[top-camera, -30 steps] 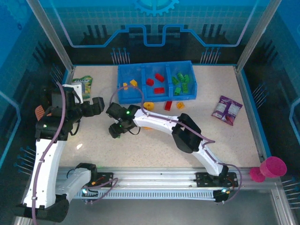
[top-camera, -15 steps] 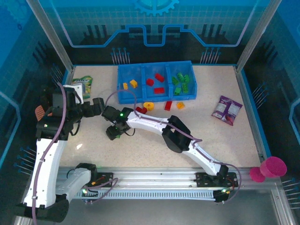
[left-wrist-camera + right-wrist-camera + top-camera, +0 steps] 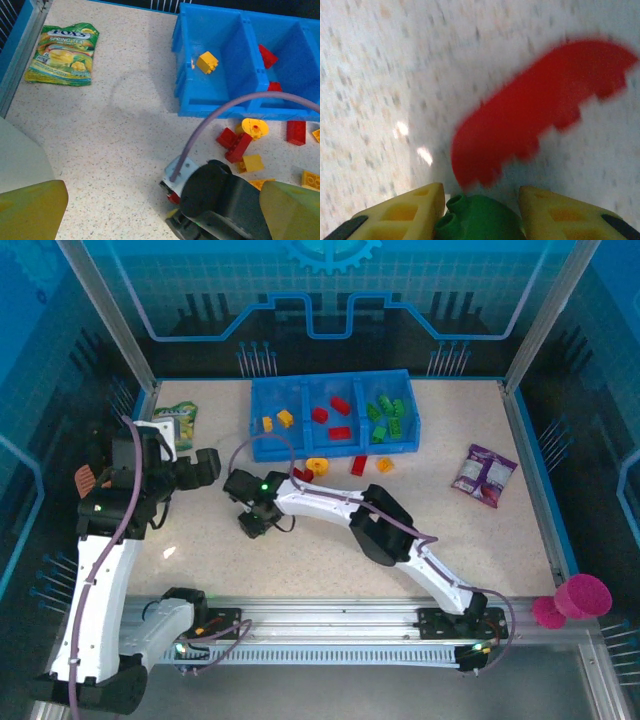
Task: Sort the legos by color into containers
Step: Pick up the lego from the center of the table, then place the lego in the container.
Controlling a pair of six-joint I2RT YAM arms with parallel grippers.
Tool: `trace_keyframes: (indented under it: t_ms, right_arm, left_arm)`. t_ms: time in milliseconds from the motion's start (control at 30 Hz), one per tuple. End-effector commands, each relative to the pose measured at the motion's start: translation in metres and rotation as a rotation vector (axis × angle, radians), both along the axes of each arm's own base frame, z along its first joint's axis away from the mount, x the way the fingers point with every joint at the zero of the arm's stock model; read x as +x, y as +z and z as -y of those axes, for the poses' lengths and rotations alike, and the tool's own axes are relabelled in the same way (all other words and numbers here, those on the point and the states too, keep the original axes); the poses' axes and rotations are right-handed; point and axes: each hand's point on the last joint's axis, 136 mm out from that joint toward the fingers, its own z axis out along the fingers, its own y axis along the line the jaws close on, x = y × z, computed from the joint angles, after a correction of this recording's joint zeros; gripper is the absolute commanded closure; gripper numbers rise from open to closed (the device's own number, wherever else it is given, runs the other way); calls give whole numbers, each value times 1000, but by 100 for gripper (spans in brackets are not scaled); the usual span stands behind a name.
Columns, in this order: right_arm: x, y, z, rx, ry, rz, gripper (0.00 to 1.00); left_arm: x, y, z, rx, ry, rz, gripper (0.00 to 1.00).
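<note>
The blue tray [image 3: 262, 445] with three compartments stands at the back centre: yellow legos [image 3: 276, 421] in the left one, red legos [image 3: 331, 418] in the middle one, green legos [image 3: 387, 416] in the right one. Loose in front of it lie a yellow ring [image 3: 317, 466], red bricks [image 3: 303, 475] and a yellow brick [image 3: 385, 464]. My right gripper [image 3: 252, 524] reaches far left and low over the table, shut on a green lego [image 3: 480, 220]; just ahead of it lies a blurred red lego [image 3: 540, 110]. My left gripper [image 3: 205, 465] hovers open beside it; its yellow fingers [image 3: 30, 210] hold nothing.
A green snack packet [image 3: 178, 420] lies at the back left and a purple packet [image 3: 484, 474] at the right. A pink cup [image 3: 582, 595] sits at the front right corner. The right arm's wrist [image 3: 220, 200] is to the right of my left gripper.
The right arm swung slightly left, then back right, its gripper staying low over the same spot. The left arm has hardly moved.
</note>
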Motion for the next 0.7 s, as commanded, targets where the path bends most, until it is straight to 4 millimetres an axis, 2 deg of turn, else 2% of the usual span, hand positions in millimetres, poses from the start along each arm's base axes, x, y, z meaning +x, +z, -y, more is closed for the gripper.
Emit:
trace_keyframes:
  t_ms: [0, 67, 133, 167, 233, 333, 500, 667]
  right_arm:
    - [-1, 33, 65, -65, -44, -34, 64]
    - [11, 62, 104, -69, -100, 5, 64]
    - [32, 91, 151, -76, -167, 68, 65]
    - [41, 101, 169, -78, -192, 93, 64]
    - [68, 116, 216, -100, -255, 146, 65]
    - [110, 121, 275, -126, -348, 189, 66]
    - [172, 131, 324, -102, -468, 279, 67]
    - [224, 127, 345, -112, -518, 316, 65]
  left_arm:
    - [-1, -1, -9, 48, 23, -3, 1]
    - [1, -3, -10, 48, 28, -10, 1]
    - [5, -6, -9, 46, 26, -19, 1]
    - [7, -7, -8, 41, 23, -23, 1]
    - [11, -7, -4, 22, 11, -25, 1]
    - [15, 3, -2, -1, 8, 29, 1]
    - [17, 17, -7, -9, 47, 111, 1]
    - [22, 13, -4, -15, 35, 85, 1]
